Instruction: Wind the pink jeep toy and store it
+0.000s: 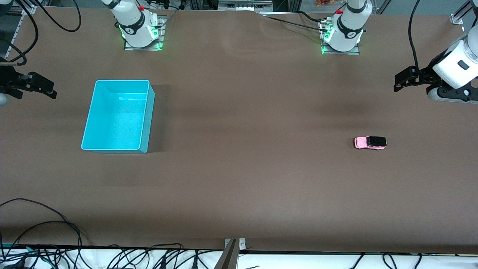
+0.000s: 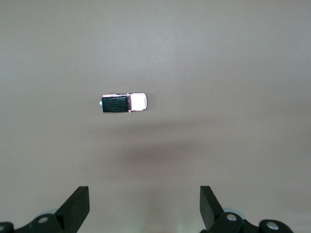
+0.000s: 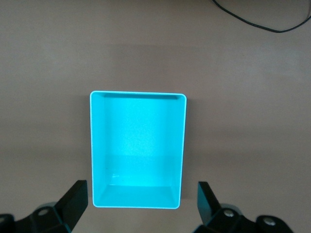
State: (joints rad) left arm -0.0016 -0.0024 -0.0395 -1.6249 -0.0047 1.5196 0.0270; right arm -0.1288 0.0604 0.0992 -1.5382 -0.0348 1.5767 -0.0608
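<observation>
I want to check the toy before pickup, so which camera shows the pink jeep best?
The left wrist view: the pink jeep toy lies alone near the middle, seen from above, black roof and pale body distinct. The front view shows it small, toward the left arm's end of the table. The right wrist view shows only the turquoise bin.

Left pincer (image 1: 398, 83) and right pincer (image 1: 52, 91) aloft at their own table ends, fingers spread.

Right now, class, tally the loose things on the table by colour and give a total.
Pink: 1, the pink jeep toy
Turquoise: 1, the bin
Total: 2
</observation>
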